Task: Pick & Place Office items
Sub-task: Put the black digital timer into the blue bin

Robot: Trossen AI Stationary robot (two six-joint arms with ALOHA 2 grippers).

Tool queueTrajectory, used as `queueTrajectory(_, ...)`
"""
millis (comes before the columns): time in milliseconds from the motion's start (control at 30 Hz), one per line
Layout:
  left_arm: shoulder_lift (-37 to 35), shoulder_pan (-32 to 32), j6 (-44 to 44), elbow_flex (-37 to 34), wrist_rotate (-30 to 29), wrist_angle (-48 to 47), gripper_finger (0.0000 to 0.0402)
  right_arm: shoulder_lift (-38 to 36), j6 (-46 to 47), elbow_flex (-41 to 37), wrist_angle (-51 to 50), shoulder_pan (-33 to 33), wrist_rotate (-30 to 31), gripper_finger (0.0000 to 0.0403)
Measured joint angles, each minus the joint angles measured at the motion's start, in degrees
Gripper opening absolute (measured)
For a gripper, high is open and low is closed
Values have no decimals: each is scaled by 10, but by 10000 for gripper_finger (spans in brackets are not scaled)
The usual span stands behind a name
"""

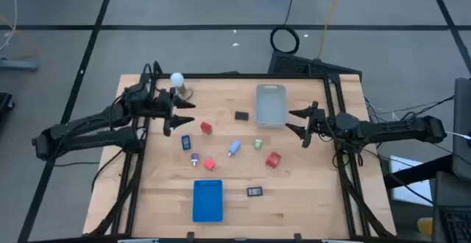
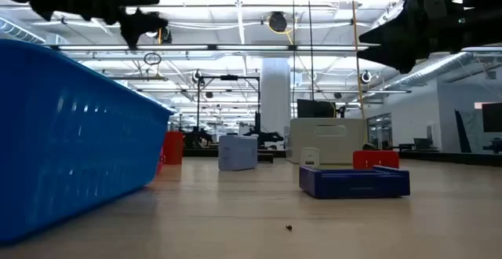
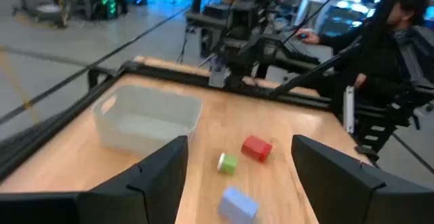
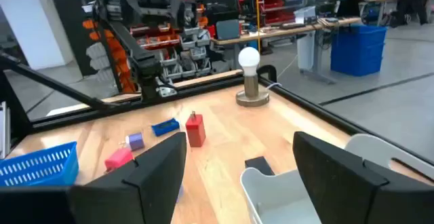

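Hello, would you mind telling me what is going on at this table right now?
Nothing is being handled yet. The left gripper and right gripper hang open and empty above the far part of the table, one on each side. The office items lie scattered on the wood between the clear bin and the blue tray. None is in either container.

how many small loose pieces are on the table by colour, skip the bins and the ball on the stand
red pieces: 3 (one looks pinkish)
black piece: 1
blue pieces: 2
pale blue tube: 1
green piece: 1
purple piece: 1
total: 9
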Motion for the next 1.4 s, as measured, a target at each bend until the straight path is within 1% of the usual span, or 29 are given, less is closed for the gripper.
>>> queueTrajectory(67,25,0,-1,13,9,5,267,0,0,0,-7,-11,-8,265)
queueTrajectory(133,48,0,-1,25,10,9,267,0,6,1,-19,-24,-31,265)
queueTrajectory(233,70,1,3,32,-16,22,267,4,10,16,-48,-47,-68,265)
queueTrajectory(367,81,1,3,32,-47,30,267,16,5,50,-70,-82,-112,265)
queueTrajectory(500,84,-1,-27,32,-48,31,267,29,18,84,-73,-111,-167,265)
queueTrajectory(567,83,-3,-47,32,-37,32,267,40,22,102,-101,-122,-186,265)
queueTrajectory(633,83,-3,-66,32,-26,39,267,55,22,121,-137,-129,-186,265)
queueTrajectory(700,81,-4,-70,32,7,62,267,73,20,137,-158,-133,-186,265)
queueTrajectory(800,81,-12,-58,32,61,119,267,99,21,154,-152,-137,-188,265)
queueTrajectory(900,81,-19,-84,32,77,185,267,119,22,167,-141,-137,-199,265)
queueTrajectory(967,80,-22,-97,32,93,210,267,130,22,175,-141,-137,-200,265)
queueTrajectory(1033,81,-25,-98,32,124,208,267,140,24,183,-143,-137,-200,265)
queueTrajectory(1100,81,-25,-117,32,119,199,267,149,35,196,-142,-137,-200,265)
queueTrajectory(1167,81,-24,-141,32,85,174,267,158,37,211,-142,-136,-202,265)
queueTrajectory(1233,81,-24,-145,32,71,158,267,169,37,230,-143,-135,-213,265)
queueTrajectory(1400,81,-17,-185,33,56,172,267,207,36,293,-171,-135,-216,265)
